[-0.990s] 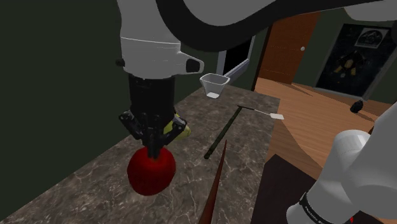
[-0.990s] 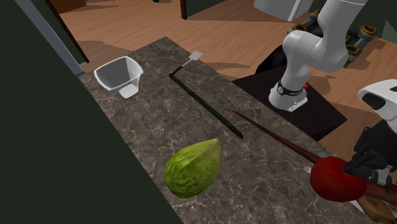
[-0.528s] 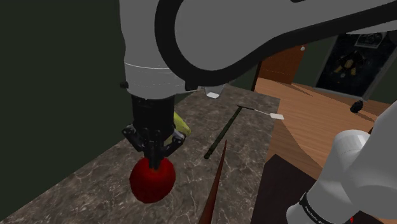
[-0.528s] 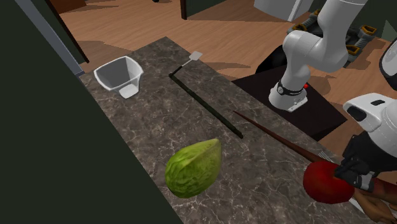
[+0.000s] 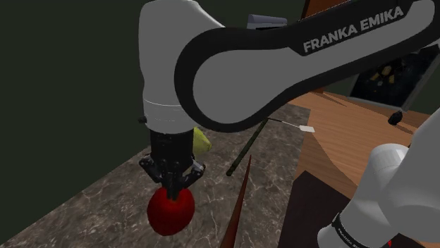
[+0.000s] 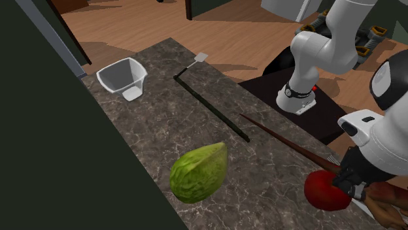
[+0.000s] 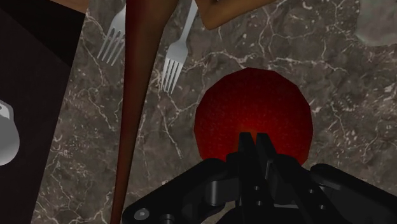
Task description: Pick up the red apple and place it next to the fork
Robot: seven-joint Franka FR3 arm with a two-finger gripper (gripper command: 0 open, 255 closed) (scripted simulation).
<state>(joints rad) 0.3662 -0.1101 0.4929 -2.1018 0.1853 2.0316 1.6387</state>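
Hand (image 5: 173, 187) clasping a red apple (image 5: 170, 213) over the dark marbled tabletop (image 5: 84, 208).
The black hand hangs from the white arm (image 5: 282, 70), fingers pinched on the apple's top; a dark long-handled utensil (image 5: 243, 151) lies beyond.

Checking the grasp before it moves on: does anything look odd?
The gripper pinches the red apple at its very top, fingers nearly meeting, not around its middle; the hold looks slight.
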